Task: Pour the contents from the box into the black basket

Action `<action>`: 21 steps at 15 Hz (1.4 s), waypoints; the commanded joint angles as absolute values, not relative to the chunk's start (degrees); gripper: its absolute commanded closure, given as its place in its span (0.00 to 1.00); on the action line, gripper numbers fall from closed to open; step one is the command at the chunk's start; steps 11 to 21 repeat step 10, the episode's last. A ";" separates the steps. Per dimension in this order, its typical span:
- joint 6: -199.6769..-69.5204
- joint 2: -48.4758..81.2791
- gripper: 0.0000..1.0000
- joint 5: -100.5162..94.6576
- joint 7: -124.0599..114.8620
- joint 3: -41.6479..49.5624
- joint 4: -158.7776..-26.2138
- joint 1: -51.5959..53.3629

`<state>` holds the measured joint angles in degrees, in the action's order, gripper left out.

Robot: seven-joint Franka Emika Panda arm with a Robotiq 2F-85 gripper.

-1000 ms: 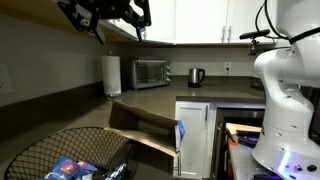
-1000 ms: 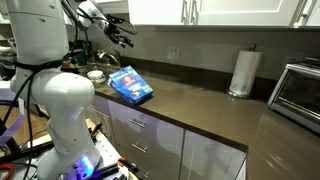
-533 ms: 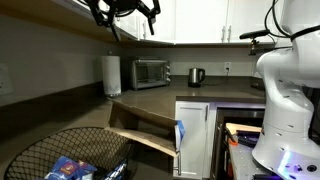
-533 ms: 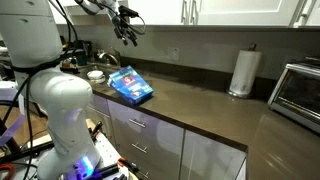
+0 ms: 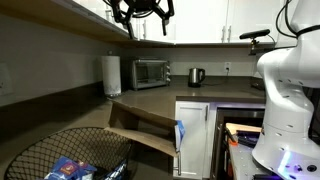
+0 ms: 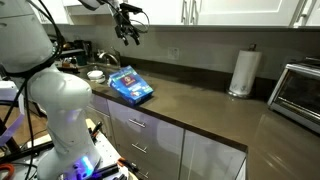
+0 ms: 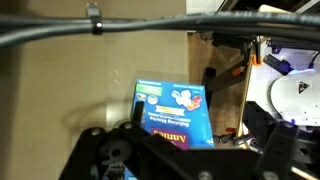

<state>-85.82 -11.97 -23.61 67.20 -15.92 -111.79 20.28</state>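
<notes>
The box (image 5: 146,129) lies tilted on the counter edge, brown inside showing, next to the black basket (image 5: 55,150). Several small blue packets (image 5: 72,168) lie in the basket. In an exterior view the box (image 6: 131,84) shows its blue printed face. In the wrist view the box (image 7: 170,112) lies far below. My gripper (image 5: 141,14) is high above the counter near the upper cabinets, well apart from the box, open and empty. It also shows in an exterior view (image 6: 128,28). The basket is not clear in the wrist view.
A paper towel roll (image 5: 111,75), a toaster oven (image 5: 151,72) and a kettle (image 5: 196,76) stand at the back of the counter. White upper cabinets (image 5: 200,20) hang close to my gripper. A work table with tools (image 5: 240,135) is below by the robot base.
My gripper has risen and moved sideways toward the box, along the upper cabinets. The box and basket have not moved.
</notes>
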 commanded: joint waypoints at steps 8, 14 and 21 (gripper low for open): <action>-91.89 -25.57 0.00 -8.91 68.70 -1.68 -124.01 15.00; -92.50 -26.91 0.00 -6.36 68.73 1.14 -125.26 13.34; -92.50 -26.91 0.00 -6.36 68.73 1.14 -125.26 13.34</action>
